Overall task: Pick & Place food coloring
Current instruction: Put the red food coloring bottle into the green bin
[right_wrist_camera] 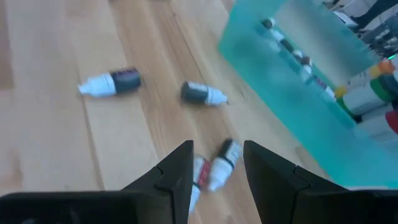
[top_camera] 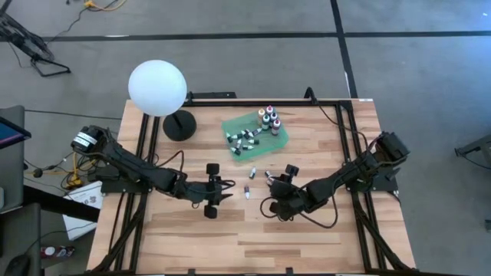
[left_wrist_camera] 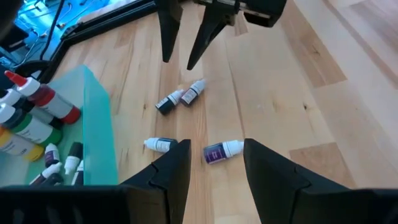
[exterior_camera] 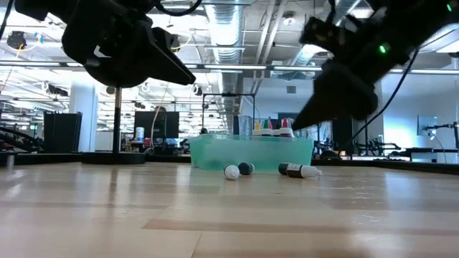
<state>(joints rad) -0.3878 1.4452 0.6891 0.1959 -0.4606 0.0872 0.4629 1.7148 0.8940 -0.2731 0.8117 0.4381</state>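
Left gripper (top_camera: 228, 192): it hangs above the table, fingers apart, holding nothing; it points toward the loose bottles.
Right gripper (top_camera: 272, 182): it hangs above the table, fingers apart and empty; a pair of small bottles (right_wrist_camera: 214, 167) lies just in front of its fingertips.
Loose bottles: four small white-tipped droppers lie on their sides on the wood, between the two grippers and near the tray. One (left_wrist_camera: 222, 150) is just ahead of the left fingers, another (left_wrist_camera: 159, 144) beside it.
Tray (top_camera: 282, 138): flat, green, behind the grippers, near the far edge of the table.
Bottles in tray (top_camera: 268, 119): taller ones stand upright in one corner; small droppers (top_camera: 244, 140) lie flat in the rest.
Lamp (top_camera: 157, 87): white ball on a dark foot, left of the tray.
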